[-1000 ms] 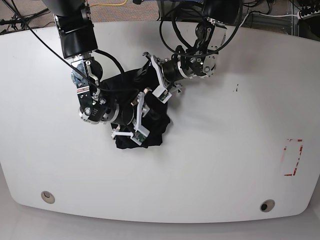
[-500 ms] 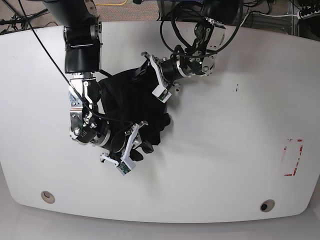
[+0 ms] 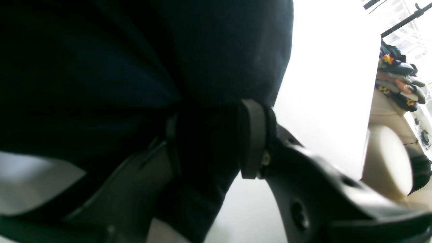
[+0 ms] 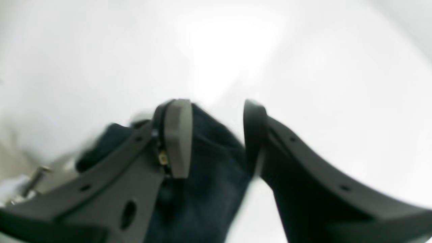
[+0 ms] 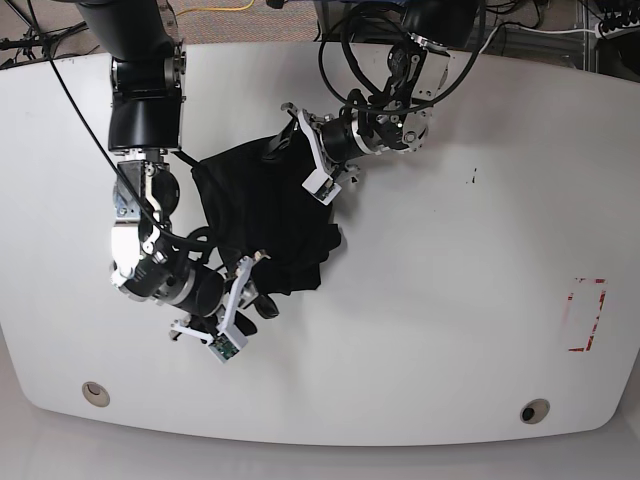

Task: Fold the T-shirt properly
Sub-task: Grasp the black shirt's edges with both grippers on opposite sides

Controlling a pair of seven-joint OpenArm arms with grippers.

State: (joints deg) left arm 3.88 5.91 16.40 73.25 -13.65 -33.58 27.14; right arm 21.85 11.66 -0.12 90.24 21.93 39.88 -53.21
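Note:
The black T-shirt [image 5: 262,210] lies bunched and partly stretched on the white table [image 5: 450,300], left of middle. My left gripper [image 5: 304,150] is at the shirt's far right edge. In the left wrist view, the gripper [image 3: 209,135] is part open around a fold of the black cloth [image 3: 141,60]. My right gripper [image 5: 238,308] is at the shirt's near edge, well above the table. In the right wrist view, the gripper [image 4: 216,131] has a tongue of the cloth [image 4: 206,189] beyond its parted fingers [image 4: 177,135].
A red dashed rectangle [image 5: 586,315] is marked on the table at the right. Two round holes [image 5: 95,392] [image 5: 533,411] sit near the front edge. Cables hang behind the table's far edge [image 5: 360,40].
My right gripper has moved toward the front left. The left gripper has stayed at the far right edge.

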